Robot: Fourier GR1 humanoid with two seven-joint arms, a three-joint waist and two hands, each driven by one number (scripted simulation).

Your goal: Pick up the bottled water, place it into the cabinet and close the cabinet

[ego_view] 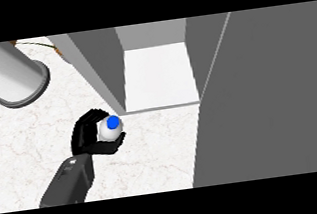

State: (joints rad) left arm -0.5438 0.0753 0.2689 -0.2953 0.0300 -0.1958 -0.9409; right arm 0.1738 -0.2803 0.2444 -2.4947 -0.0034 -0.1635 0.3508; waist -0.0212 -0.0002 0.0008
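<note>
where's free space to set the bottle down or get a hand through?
Free: the cabinet floor, white and bare between its left wall and the open door; also the marble counter left of the left hand, below the white cylinder. Tight: the bottled water sits right at the cabinet's front-left corner.

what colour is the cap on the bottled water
Blue. In the head view, the bottled water shows a blue cap on its white body, held in the left hand.

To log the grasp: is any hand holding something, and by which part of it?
The left hand holds the bottled water, fingers curled round its body below the blue cap. No right hand shows.
</note>
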